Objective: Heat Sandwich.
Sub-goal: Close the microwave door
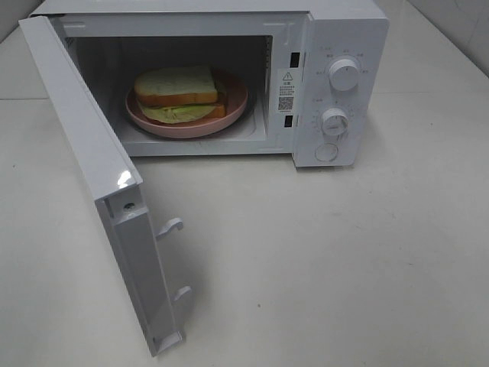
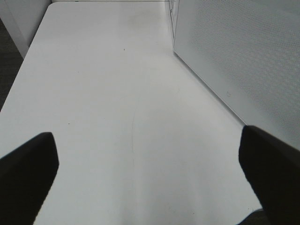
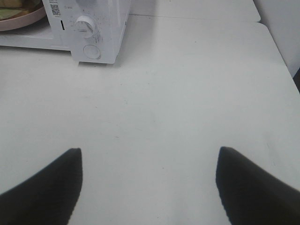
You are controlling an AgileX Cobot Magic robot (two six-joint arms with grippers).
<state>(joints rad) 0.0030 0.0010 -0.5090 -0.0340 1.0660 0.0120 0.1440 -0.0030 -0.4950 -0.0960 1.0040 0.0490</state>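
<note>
The sandwich point(image 1: 177, 89), pale bread with a brown crust and green filling, lies on a pink plate point(image 1: 233, 111) inside the white microwave point(image 1: 336, 30). The microwave door point(image 1: 84, 153) stands swung wide open toward the front left. Neither arm shows in the high view. In the left wrist view my left gripper point(image 2: 147, 176) is open over bare table, with the door's outer face point(image 2: 234, 51) beside it. My right gripper point(image 3: 149, 180) is also open and empty above the table, well apart from the microwave's control panel point(image 3: 86, 28); the plate's rim point(image 3: 18, 21) shows at that view's corner.
Two knobs point(image 1: 344, 74) and a round button point(image 1: 326, 151) sit on the microwave's right panel. Two latch hooks point(image 1: 172, 227) stick out of the door's edge. White table point(image 1: 321, 252) spreads in front of and to the right of the microwave.
</note>
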